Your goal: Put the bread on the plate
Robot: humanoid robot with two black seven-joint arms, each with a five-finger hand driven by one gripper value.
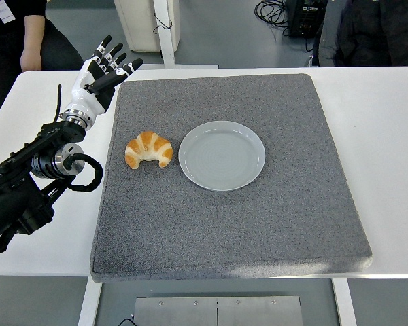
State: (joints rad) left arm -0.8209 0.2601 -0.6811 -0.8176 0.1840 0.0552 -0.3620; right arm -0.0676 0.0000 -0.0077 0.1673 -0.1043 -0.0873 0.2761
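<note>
A golden croissant (149,149) lies on the grey mat (231,204), just left of an empty grey plate (222,155) and not touching it. My left hand (103,71) hovers at the mat's far left corner, well behind the croissant, with its fingers spread and holding nothing. My left arm (34,183) comes in from the left edge over the white table. The right arm is out of view.
A person (24,34) in dark clothes sits behind the table's far left corner, close to my left hand. Another person in dark clothes (381,30) is at the top right. A white post (164,30) stands behind the table.
</note>
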